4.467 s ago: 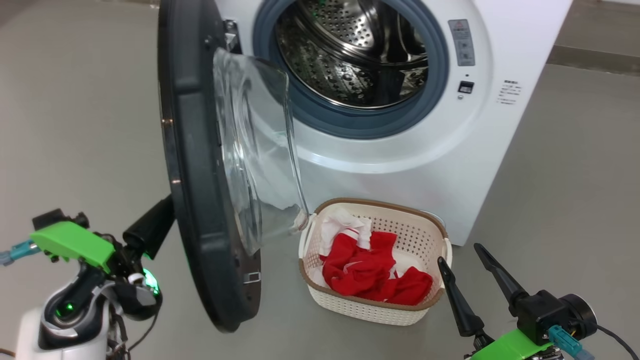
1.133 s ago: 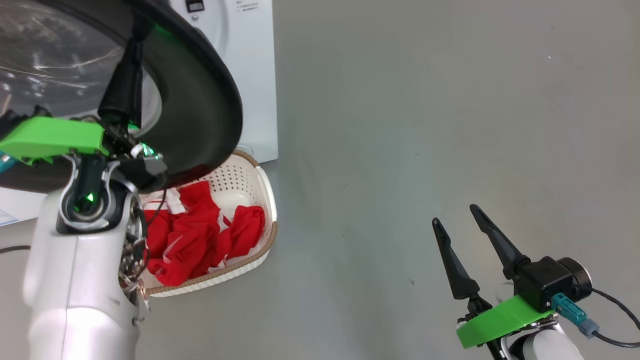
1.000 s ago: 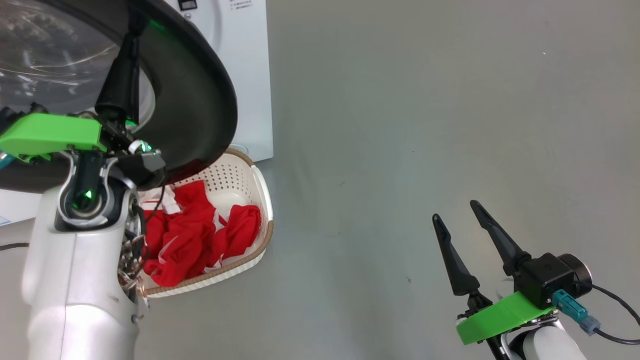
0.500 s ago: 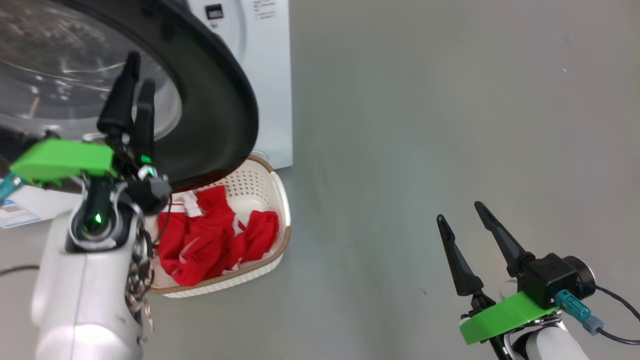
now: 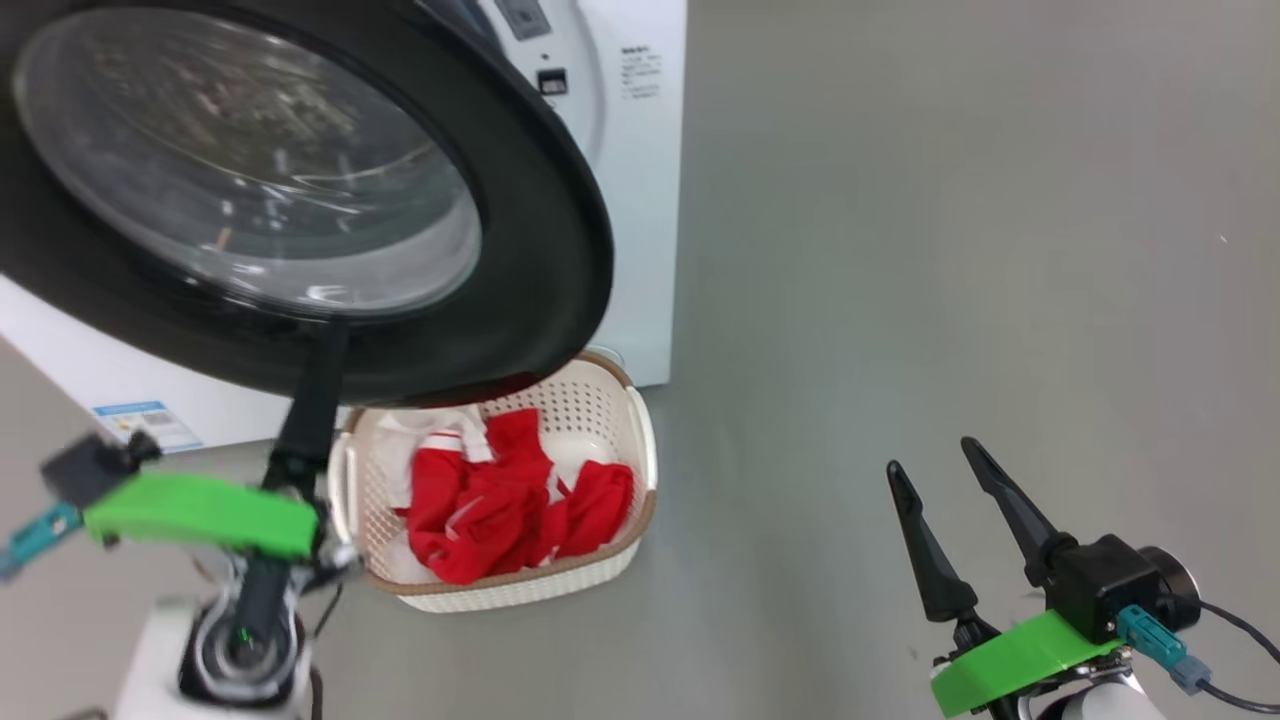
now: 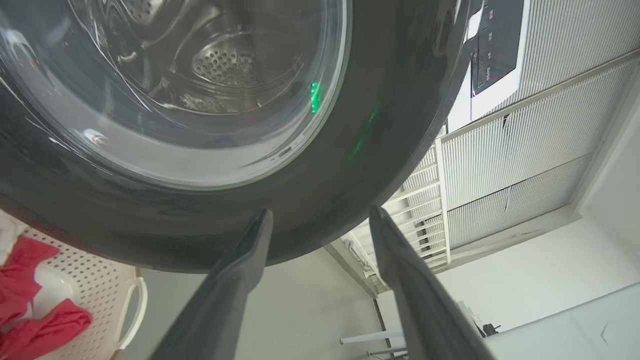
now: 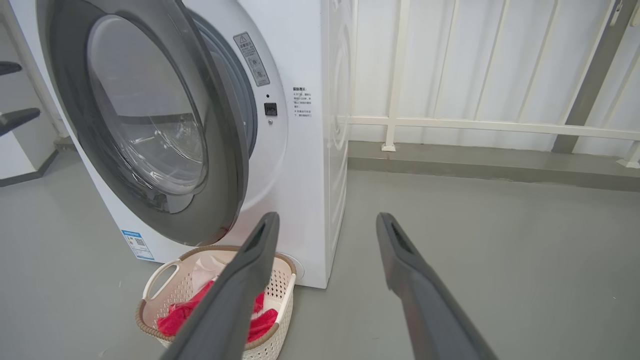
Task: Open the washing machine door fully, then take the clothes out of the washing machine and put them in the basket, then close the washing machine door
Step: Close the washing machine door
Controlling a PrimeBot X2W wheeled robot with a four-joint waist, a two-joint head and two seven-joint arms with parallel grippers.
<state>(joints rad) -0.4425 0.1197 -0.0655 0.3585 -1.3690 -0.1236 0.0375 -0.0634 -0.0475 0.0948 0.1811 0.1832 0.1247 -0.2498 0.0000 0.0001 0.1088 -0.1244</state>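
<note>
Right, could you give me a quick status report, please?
Left gripper open, jaws at the lower rim of the washing machine door; right gripper open, empty. Door ajar, not latched. Clothes in the basket, directly under it.

The right gripper (image 5: 930,455) is showing two long, tapering black fingers set in a black block (image 5: 1085,590), which is sitting on a bright green right bracket (image 5: 1020,655). A teal connector (image 5: 1140,625) is feeding a thin black cable (image 5: 1228,614). The left gripper (image 6: 321,212) is wearing a matching left bracket (image 5: 200,512) and teal plug (image 5: 35,538) above a glossy white forearm (image 5: 160,655), where a small green light (image 5: 240,633) is glowing.
</note>
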